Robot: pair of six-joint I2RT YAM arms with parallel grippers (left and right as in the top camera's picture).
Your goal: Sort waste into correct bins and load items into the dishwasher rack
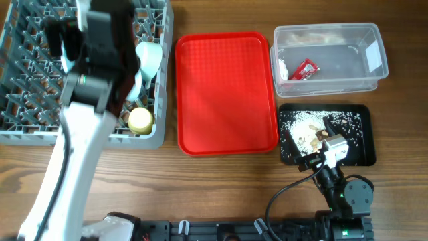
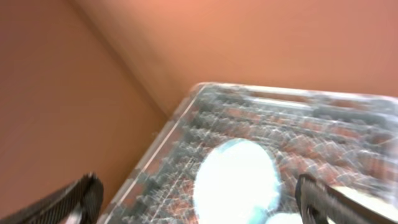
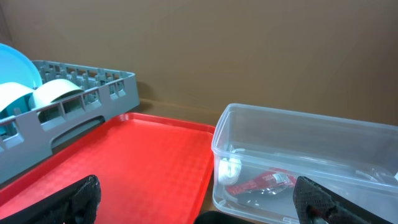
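The grey dishwasher rack [image 1: 27,127] fills the top left, and my left arm [image 1: 100,67] reaches over it. A pale bowl [image 1: 148,57] and a yellow cup [image 1: 140,120] sit in its right side. In the blurred left wrist view my left gripper [image 2: 199,208] is open above a pale blue dish [image 2: 236,180] in the rack [image 2: 311,124], holding nothing. My right gripper [image 3: 202,208] is open and empty, well above the black tray [image 1: 361,114] strewn with beige crumbs [image 1: 301,124]. The clear tub [image 1: 364,73] holds the red wrapper [image 1: 304,69]. From the right wrist, a blue plate [image 3: 15,62] stands in the rack [image 3: 93,84].
A large red serving tray [image 1: 226,90] lies between the rack and the two bins. A small white piece [image 1: 283,69] lies by the wrapper in the tub. Bare wooden table [image 1: 200,187] runs along the front.
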